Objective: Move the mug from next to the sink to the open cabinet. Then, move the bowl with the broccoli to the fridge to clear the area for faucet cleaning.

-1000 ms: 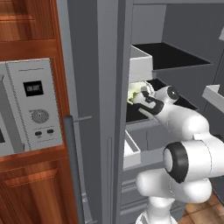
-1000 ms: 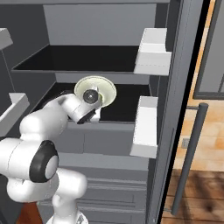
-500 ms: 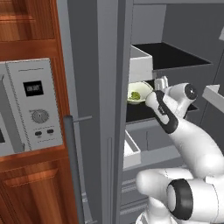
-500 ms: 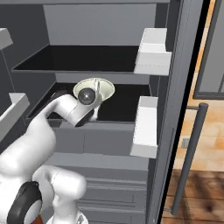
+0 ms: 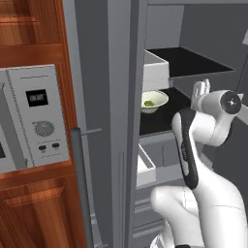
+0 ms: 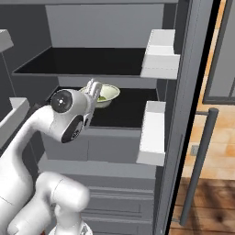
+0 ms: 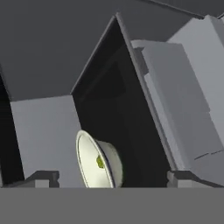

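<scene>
Left base view | bowl [image 5: 154, 101] on fridge shelf [image 5: 167, 116] | broccoli [image 5: 148, 102] inside

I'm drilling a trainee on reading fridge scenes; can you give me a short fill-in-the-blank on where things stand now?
1. The bowl rests on a dark ____ shelf.
2. Inside the bowl lies a green piece of ____.
3. The claw has its fingers ____, clear of the bowl.
4. In the left base view, the microwave sits in reddish-brown ____ cabinetry.

Missing words: fridge; broccoli; open; wooden
</scene>
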### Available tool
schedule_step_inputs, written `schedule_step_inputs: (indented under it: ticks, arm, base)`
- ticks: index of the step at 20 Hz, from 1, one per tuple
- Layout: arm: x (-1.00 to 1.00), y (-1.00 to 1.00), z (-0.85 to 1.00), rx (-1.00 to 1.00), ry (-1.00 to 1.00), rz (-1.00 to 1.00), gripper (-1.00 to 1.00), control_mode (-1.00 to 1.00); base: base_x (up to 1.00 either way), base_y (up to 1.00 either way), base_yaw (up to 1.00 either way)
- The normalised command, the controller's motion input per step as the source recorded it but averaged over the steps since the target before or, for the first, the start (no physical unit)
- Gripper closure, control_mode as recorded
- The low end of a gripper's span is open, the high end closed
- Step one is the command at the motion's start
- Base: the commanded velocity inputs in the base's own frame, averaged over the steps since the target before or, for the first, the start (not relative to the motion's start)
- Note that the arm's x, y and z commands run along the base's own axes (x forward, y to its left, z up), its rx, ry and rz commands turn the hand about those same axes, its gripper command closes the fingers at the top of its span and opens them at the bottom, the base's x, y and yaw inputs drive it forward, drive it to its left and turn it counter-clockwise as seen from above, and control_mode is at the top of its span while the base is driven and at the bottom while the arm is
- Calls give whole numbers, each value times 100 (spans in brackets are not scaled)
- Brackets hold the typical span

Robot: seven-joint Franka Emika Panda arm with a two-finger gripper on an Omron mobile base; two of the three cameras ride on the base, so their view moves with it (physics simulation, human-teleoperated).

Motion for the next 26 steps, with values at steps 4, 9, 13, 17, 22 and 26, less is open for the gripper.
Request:
schedule_step_inputs:
  ticks: [4, 9, 13, 17, 22, 26]
  arm:
    - [-75, -3, 11, 0, 6, -13, -100, 100]
    - [0, 0, 0, 0, 0, 0, -100, 100]
    - [0, 0, 0, 0, 0, 0, -100, 100]
    - [0, 0, 0, 0, 0, 0, -100, 100]
    - [0, 0, 0, 0, 0, 0, -100, 100]
    - [0, 0, 0, 0, 0, 0, -100, 100]
  base:
    - [-25, 0, -3]
    - [-100, -22, -14]
    - [-100, -12, -57]
    - [-82, 0, -86]
    - [-33, -19, -93]
    - [0, -73, -93]
